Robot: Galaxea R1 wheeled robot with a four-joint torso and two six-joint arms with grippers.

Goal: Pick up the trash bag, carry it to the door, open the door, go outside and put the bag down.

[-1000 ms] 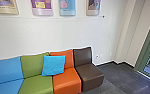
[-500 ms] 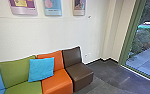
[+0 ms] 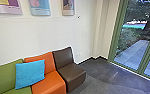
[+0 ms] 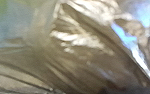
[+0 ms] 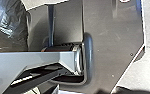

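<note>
Before left wrist camera, close up: glossy, creased trash bag [image 4: 78,52].

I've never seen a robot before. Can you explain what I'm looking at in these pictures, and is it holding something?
This is a wheeled robot with two arms. The head picture looks forward and down from high on the robot: a row of green, orange and brown seats, with a blue cushion resting across the green and orange ones. To the right are green-framed glass panels, with a paved path beyond.

The other two come from cameras on its wrists. The left one sees crumpled, shiny plastic close up, probably the trash bag. The right one looks at the robot's own dark plate. The left arm may be carrying the bag, but I can't see the grip itself.
</note>
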